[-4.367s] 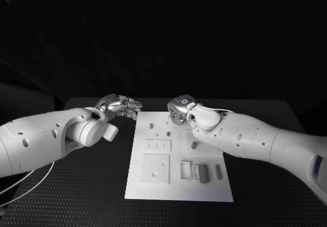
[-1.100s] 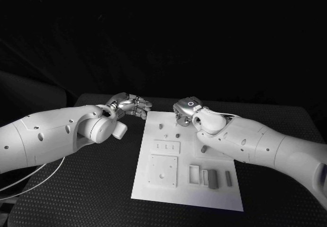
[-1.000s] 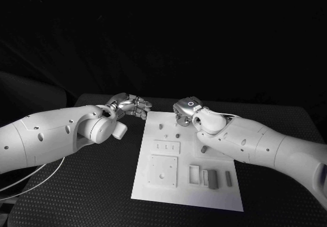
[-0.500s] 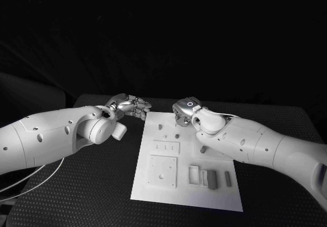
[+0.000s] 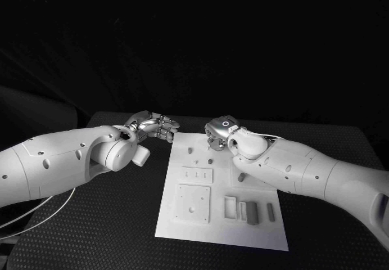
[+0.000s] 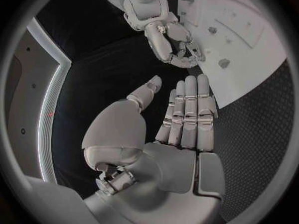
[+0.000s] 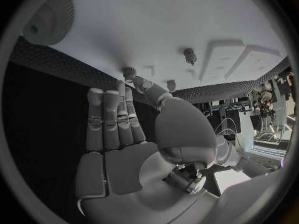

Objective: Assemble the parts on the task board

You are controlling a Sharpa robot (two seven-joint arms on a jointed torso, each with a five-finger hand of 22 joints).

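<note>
The right hand (image 5: 218,131) hovers over the far end of the task board (image 5: 188,225), fingers curled towards the thumb, holding nothing. The left hand (image 5: 154,127) sits just off the board's far left corner, fingers side by side and slightly bent, likewise empty. Some grey parts (image 5: 253,212) lie at the board's near right, others at the far end by the right hand. To do this step well, I judge one hand should reach back to those parts and pinch one squarely. The black worktop (image 5: 105,225) is textured; the room behind is dark.
</note>
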